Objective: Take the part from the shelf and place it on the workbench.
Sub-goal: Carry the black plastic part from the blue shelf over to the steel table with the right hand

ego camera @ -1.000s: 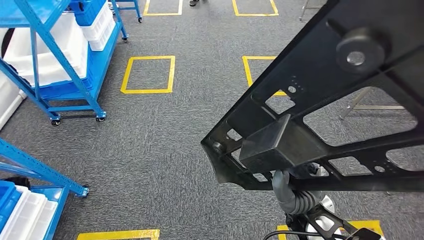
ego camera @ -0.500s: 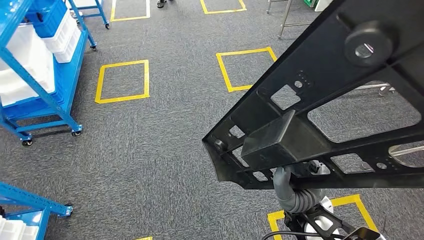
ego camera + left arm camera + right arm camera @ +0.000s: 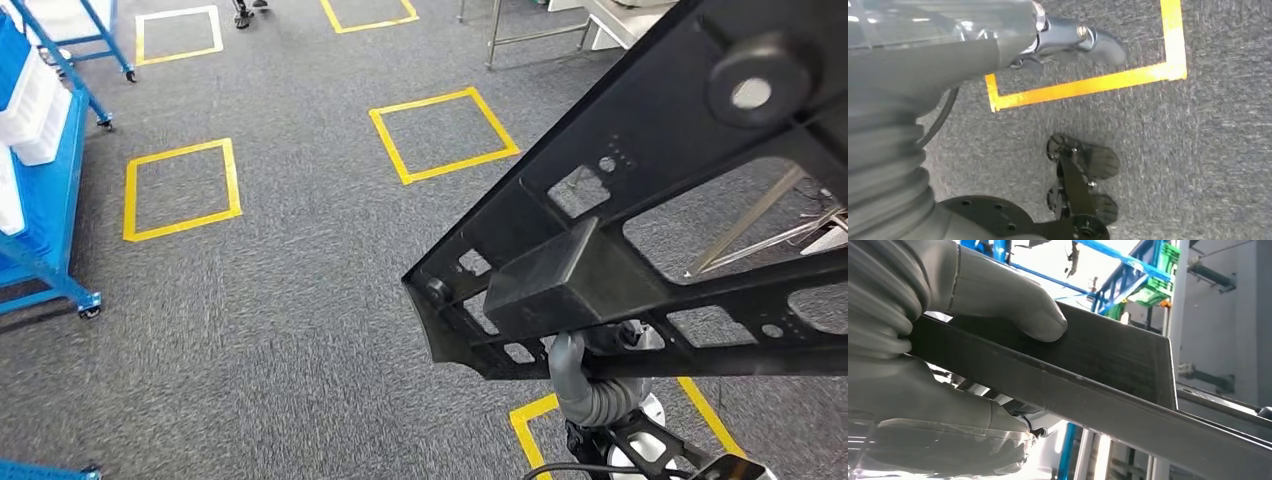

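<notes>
Right hand [image 3: 963, 305] grasps a large black frame part [image 3: 640, 230], thumb pressed on its flat bar, carried above grey carpet [image 3: 280, 300] marked with yellow squares [image 3: 445, 135]. Left hand [image 3: 1068, 37] hangs beside the body over the carpet, one finger extended; I cannot tell how its other fingers lie.

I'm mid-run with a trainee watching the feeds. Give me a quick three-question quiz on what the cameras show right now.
1. True or false: the black part lies on the carpet.
2. Which hand grips the part? A) left hand B) right hand C) a person's hand
3. Fill in: the squares taped on the grey carpet are ____ in colour.

Key
1. False. It is held up in the air, above the floor, in front of the head camera.
2. B. In the right wrist view the right hand clamps the part's edge, thumb on one face and fingers on the other; the left hand hangs over the floor, holding nothing.
3. Yellow.
</notes>
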